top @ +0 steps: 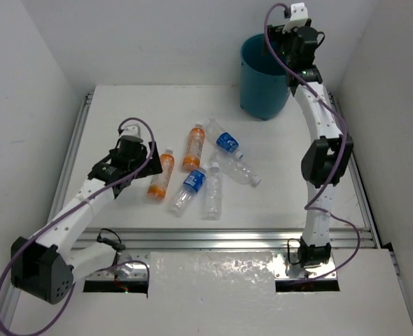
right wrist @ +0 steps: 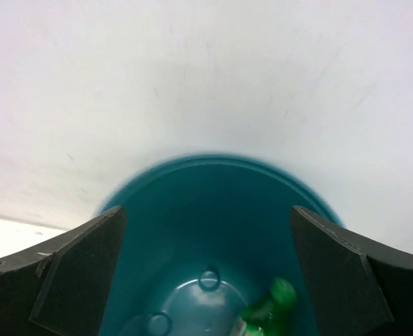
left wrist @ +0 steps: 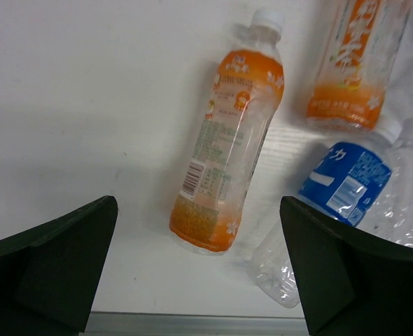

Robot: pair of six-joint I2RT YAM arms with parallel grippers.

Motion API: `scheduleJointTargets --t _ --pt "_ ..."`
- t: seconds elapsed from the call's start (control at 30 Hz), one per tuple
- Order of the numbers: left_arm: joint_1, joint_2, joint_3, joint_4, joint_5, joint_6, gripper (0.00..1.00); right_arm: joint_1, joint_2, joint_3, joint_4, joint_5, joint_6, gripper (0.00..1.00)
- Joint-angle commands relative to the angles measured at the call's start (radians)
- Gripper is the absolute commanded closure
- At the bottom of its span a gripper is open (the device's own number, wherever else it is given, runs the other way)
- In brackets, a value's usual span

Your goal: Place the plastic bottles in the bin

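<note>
The teal bin [top: 262,80] stands at the back right. My right gripper [top: 295,54] hangs over it, open and empty. In the right wrist view the gripper [right wrist: 206,280] looks down into the bin [right wrist: 213,164], where a green bottle [right wrist: 269,313] lies on the bottom. Six bottles lie mid-table: two orange [top: 162,173] [top: 193,147], two blue-labelled [top: 190,186] [top: 227,141], two plain clear [top: 212,190] [top: 239,170]. My left gripper [top: 138,168] is open just left of the nearer orange bottle [left wrist: 227,140], which lies ahead of the open jaws of that gripper [left wrist: 199,280].
The second orange bottle [left wrist: 353,56], a blue-labelled bottle [left wrist: 343,182] and a clear one [left wrist: 409,206] crowd the right of the left wrist view. A metal rail [top: 213,238] runs along the table's near edge. White walls close in on three sides.
</note>
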Motion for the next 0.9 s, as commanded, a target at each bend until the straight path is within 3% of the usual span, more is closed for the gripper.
scheduleJointTargets --t 0.0,0.07,0.2,0.27,0.3,0.33,0.43,0.53,0.57,0.63,0.67,0.7,0.73,0.87 --pt "0.009 0.107 0.04 0.017 0.079 0.017 0.0 0.047 -0.208 -0.025 -0.038 0.064 0.061 0.01" --pt "0.004 0.157 0.069 0.008 0.102 0.012 0.0 0.084 -0.282 -0.073 -0.167 0.091 0.065 0.01" --pt "-0.014 0.336 0.157 -0.055 0.168 0.009 0.0 0.216 -0.573 -0.333 -0.382 0.117 0.108 0.01" --pt "-0.024 0.394 0.203 -0.064 0.165 0.003 0.0 0.246 -0.701 -0.492 -0.389 0.05 0.137 0.01" --pt "-0.027 0.449 0.214 -0.074 0.153 0.0 0.0 0.272 -0.763 -0.668 -0.367 0.027 0.151 0.01" --pt "-0.03 0.48 0.241 -0.087 0.138 0.0 0.01 0.283 -0.884 -0.753 -0.314 -0.04 0.18 0.01" --pt "-0.027 0.566 0.234 -0.098 0.113 0.003 0.07 0.317 -1.043 -0.965 -0.301 -0.113 0.222 0.01" --pt "-0.025 0.632 0.206 -0.092 0.106 -0.002 0.26 0.329 -1.126 -1.079 -0.298 -0.133 0.239 0.01" --pt "-0.021 0.661 0.204 -0.104 0.083 -0.017 0.42 0.329 -1.138 -1.113 -0.298 -0.151 0.239 0.01" --pt "-0.01 0.668 0.183 -0.106 0.059 -0.026 0.55 0.329 -1.152 -1.13 -0.293 -0.191 0.254 0.01" --pt "-0.004 0.653 0.18 -0.112 0.034 -0.032 0.79 0.331 -1.16 -1.145 -0.287 -0.276 0.257 0.01" --pt "0.008 0.636 0.178 -0.112 0.021 -0.049 0.94 0.331 -1.163 -1.153 -0.277 -0.324 0.278 0.01" --pt "0.012 0.61 0.178 -0.112 0.004 -0.06 1.0 0.331 -1.164 -1.159 -0.248 -0.369 0.298 0.01" --pt "-0.001 0.373 0.195 -0.114 -0.098 -0.097 1.0 0.331 -1.152 -1.194 -0.157 -0.558 0.424 0.01"
